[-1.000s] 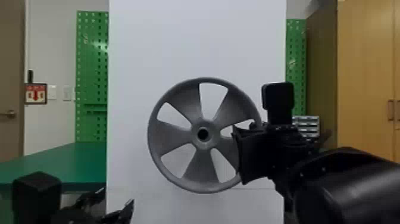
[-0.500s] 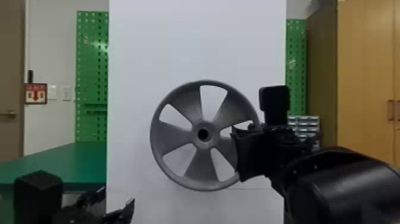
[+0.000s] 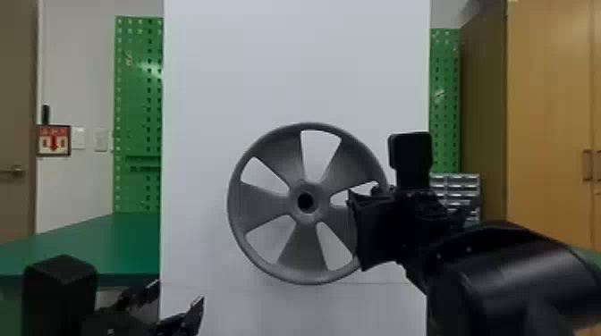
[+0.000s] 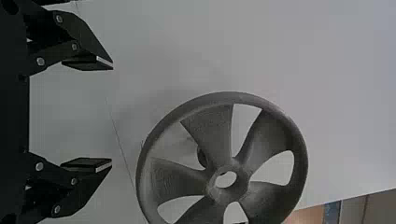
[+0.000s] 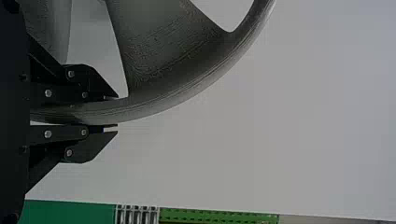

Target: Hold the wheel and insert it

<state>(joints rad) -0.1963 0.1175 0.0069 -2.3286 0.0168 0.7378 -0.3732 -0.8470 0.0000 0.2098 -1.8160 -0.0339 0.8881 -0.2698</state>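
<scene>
In front of the white board (image 3: 295, 58), the grey wheel (image 3: 302, 257) stands upright, with its hub hole toward the head camera. The right gripper (image 3: 369, 232) is clamped on its rim, at the robot's right side of the wheel. Whether the wheel touches the board, I cannot tell. Low at the left, the left gripper (image 3: 178, 298) is well apart from the wheel, and its two fingers are spread, with nothing between them.

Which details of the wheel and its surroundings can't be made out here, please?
Part of the wheel's rim, head view: covered by the right gripper.
Dark thing behind the wheel, left wrist view: partly hidden by a spoke.
Most of the wheel, right wrist view: cut off by the picture's edge.
Small drawers, head view: partly behind the right arm.
</scene>
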